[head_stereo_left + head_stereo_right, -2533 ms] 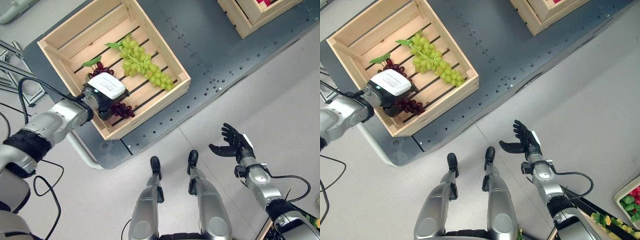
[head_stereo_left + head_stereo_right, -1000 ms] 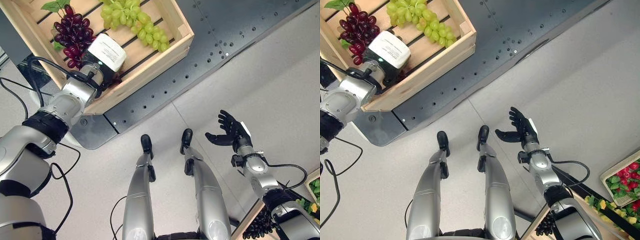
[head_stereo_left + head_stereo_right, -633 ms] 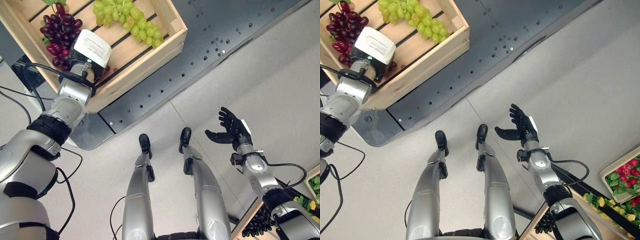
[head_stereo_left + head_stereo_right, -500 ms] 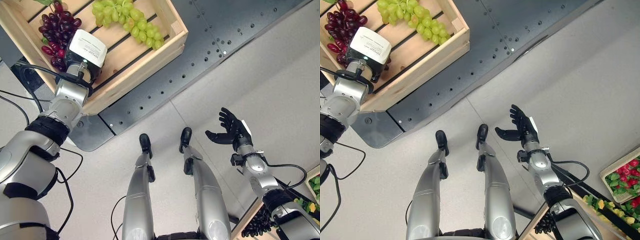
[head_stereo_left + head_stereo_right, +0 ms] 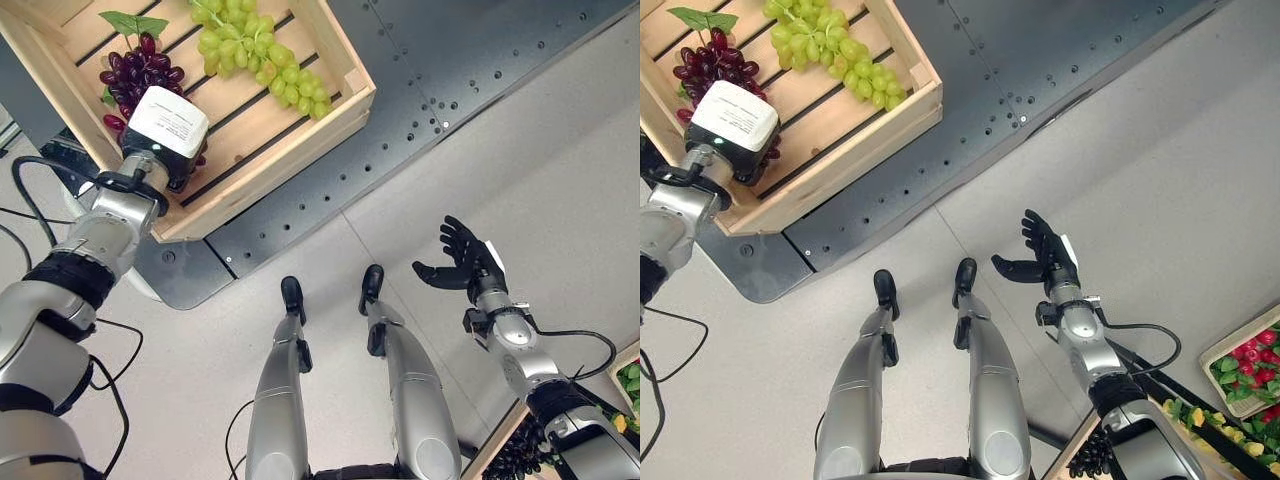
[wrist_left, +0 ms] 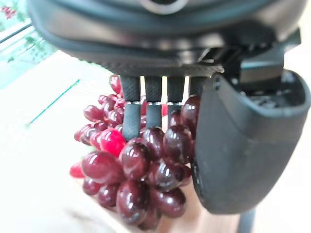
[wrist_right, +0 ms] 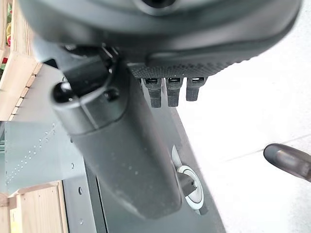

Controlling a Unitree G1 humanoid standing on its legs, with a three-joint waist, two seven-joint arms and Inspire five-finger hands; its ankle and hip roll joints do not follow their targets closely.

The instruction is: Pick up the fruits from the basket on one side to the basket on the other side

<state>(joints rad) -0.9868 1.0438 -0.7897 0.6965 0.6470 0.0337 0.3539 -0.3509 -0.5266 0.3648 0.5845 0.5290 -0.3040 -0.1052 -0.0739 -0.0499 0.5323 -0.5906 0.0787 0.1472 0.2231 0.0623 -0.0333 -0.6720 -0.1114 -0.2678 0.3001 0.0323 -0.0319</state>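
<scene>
Two bunches of grapes sit in the wooden crate [image 5: 345, 75] I'm looking down on, and that crate rests on the dark bench [image 5: 440, 60], close to the bench's near edge. The green grapes [image 5: 262, 55] lie across the slats toward the crate's far side, stretched out in a long cluster that reaches nearly to the right wall. The red grapes [image 5: 140, 72] are over by the crate's left wall, with a green leaf [image 5: 133, 22] at their far end.

My left robot hand [image 5: 165, 125] is down inside the crate, right on the near end of the red bunch. From the left wrist view I can see the fingers [image 6: 131, 109] curling over the top of the berries and the thumb pressing in from the other side, so the left robot hand is clasped around the red grapes [image 6: 141, 170]. I can't tell from up here whether the bunch is lifted off the slats or resting on them.

My right robot hand [image 5: 465, 268] hangs out over the floor [image 5: 560, 170], well apart from the bench, palm turned inward, fingers spread and relaxed, holding nothing.

Down at the lower right corner of the right eye view there's a second container [image 5: 1215, 352] with red and green fruit inside, and beside it a strip of yellow and green fruit; I can't make out what kinds they are. A dark cluster [image 5: 1095, 455] shows just beside my right arm.
</scene>
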